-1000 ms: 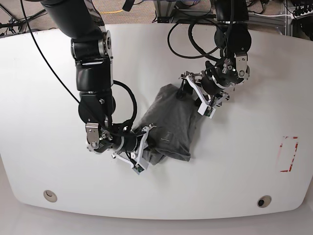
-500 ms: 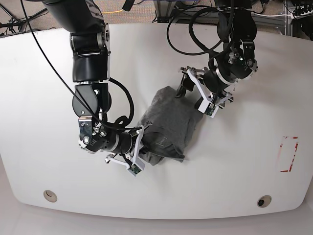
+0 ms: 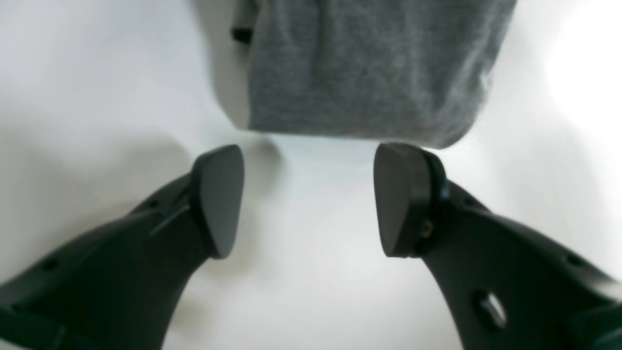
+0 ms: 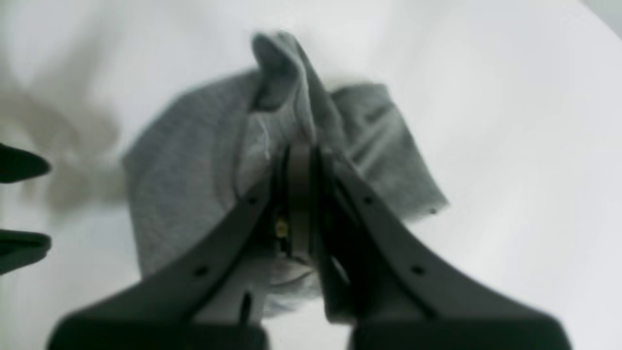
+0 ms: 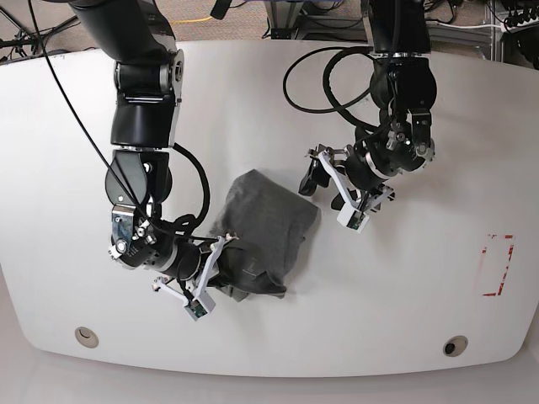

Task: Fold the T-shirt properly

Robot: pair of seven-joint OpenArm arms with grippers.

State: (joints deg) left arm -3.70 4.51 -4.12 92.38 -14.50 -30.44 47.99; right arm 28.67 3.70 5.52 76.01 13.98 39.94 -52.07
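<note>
The T-shirt (image 5: pixel 261 231) lies bunched into a compact grey bundle at the middle of the white table (image 5: pixel 438 278), its long axis running from the lower left of the base view up toward the upper right. At its lower-left end the right gripper (image 5: pixel 221 268) has its jaws pressed together on a fold of the cloth. The left gripper (image 5: pixel 322 181) sits just off the upper-right end, apart from the fabric, jaws spread and empty. In the left wrist view the shirt's edge (image 3: pixel 369 73) lies straight ahead of that open gap.
</note>
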